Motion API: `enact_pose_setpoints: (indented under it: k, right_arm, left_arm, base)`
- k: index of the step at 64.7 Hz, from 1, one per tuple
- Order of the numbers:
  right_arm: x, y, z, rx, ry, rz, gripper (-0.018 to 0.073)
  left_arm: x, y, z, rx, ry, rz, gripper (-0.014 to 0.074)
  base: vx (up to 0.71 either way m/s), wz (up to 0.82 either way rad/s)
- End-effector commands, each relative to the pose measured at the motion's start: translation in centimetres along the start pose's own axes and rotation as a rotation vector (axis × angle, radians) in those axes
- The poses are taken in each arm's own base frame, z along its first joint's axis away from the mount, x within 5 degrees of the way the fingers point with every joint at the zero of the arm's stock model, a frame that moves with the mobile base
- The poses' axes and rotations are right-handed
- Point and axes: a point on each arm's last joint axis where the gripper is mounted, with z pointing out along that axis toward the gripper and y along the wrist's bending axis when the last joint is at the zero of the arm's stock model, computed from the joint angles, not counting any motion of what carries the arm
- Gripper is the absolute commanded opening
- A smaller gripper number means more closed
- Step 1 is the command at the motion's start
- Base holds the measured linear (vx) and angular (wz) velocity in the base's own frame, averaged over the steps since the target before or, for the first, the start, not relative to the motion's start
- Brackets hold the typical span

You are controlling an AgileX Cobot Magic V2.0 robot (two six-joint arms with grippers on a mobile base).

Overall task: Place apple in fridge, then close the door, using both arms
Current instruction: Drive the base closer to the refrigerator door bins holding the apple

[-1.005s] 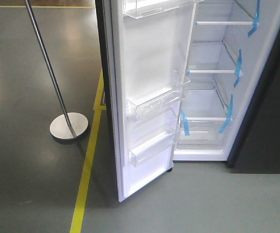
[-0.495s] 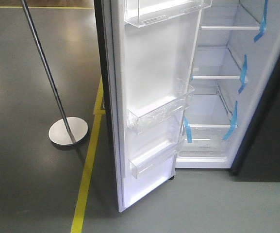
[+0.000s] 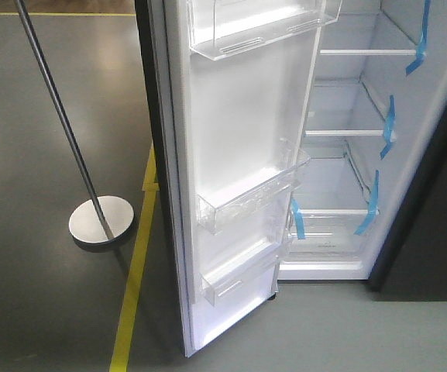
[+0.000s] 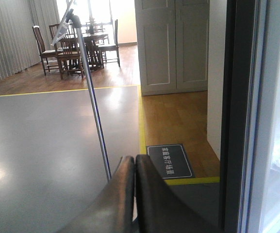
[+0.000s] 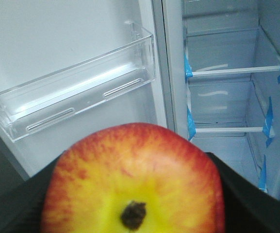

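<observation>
The fridge (image 3: pixel 347 178) stands open, with white lining, white shelves and blue tape strips. Its door (image 3: pixel 238 155) is swung wide open toward me, white inner face with clear bins. In the right wrist view my right gripper (image 5: pixel 132 194) is shut on the red and yellow apple (image 5: pixel 130 170), dark dimple facing the camera, held in front of the door bin (image 5: pixel 72 102) and the fridge shelves (image 5: pixel 232 73). In the left wrist view my left gripper (image 4: pixel 134 167) is shut and empty, beside the door's dark outer edge (image 4: pixel 237 116). Neither gripper shows in the front view.
A metal pole on a round base (image 3: pixel 101 219) stands left of the door, also in the left wrist view (image 4: pixel 93 107). A yellow floor line (image 3: pixel 134 279) runs past the door. A dark panel (image 3: pixel 432 225) flanks the fridge's right side. A floor sign (image 4: pixel 170 161) lies behind.
The front view has shifted forward and right: the door and fridge now look larger and lower in frame, and the pole base has slid left.
</observation>
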Motion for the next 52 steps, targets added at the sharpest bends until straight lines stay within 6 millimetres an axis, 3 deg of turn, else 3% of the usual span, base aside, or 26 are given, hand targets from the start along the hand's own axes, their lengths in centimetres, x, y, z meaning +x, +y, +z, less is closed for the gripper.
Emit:
enact_pose_setpoints:
  k: [1,52]
  right_arm:
    - [-1.88,0.33,-1.57,-0.004,-0.139,-0.009,0.0060]
    - [-1.88,0.33,-1.57,-0.004,-0.139,-0.009,0.0060]
  left_arm:
    - [-1.31,0.01,-0.25,0.001,-0.106,-0.012,-0.0006]
    - [-1.31,0.01,-0.25,0.001,-0.106,-0.012,-0.0006]
  base:
    - [0.11,-0.03]
    - [0.10,-0.02]
